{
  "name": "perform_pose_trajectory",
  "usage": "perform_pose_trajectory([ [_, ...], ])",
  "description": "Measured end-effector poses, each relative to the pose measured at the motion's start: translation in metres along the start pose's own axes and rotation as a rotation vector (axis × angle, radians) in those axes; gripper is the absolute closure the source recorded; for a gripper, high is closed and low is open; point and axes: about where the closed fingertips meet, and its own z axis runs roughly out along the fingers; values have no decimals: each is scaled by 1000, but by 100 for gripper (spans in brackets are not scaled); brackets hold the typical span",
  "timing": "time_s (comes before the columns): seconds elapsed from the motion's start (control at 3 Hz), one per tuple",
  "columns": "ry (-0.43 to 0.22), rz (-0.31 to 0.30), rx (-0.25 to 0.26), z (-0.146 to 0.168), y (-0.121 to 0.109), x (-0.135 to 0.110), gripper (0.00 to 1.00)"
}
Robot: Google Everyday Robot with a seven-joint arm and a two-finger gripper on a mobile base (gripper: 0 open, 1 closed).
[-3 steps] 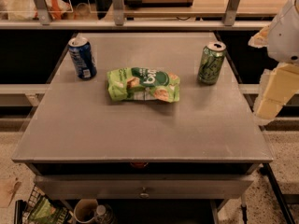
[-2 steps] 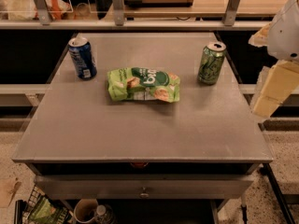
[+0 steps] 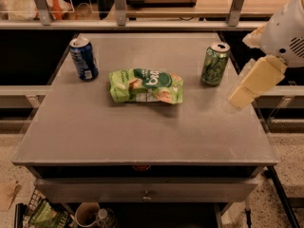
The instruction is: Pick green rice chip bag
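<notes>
The chip bag lies on the tabletop between blue can and green can, while the gripper hangs at right, fully open.

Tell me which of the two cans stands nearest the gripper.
The green can, right of the green rice chip bag. The gripper hovers over the table's right edge, near it; the blue can stands at the far left.

The cream gripper hangs over the edge of the grey table, nearest it the green soda can, farther the light-green rice chip bag with dark-green oval and white letters, farthest the blue can.
</notes>
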Motion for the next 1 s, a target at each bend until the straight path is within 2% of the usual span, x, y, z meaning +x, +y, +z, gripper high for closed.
perform_pose_trajectory([
  [0.33, -88, 9, 3, 21, 6, -22, 0],
  [0.67, -133, -38, 26, 56, 13, -47, 0],
  [1.0, -133, -38, 26, 56, 13, -47, 0],
])
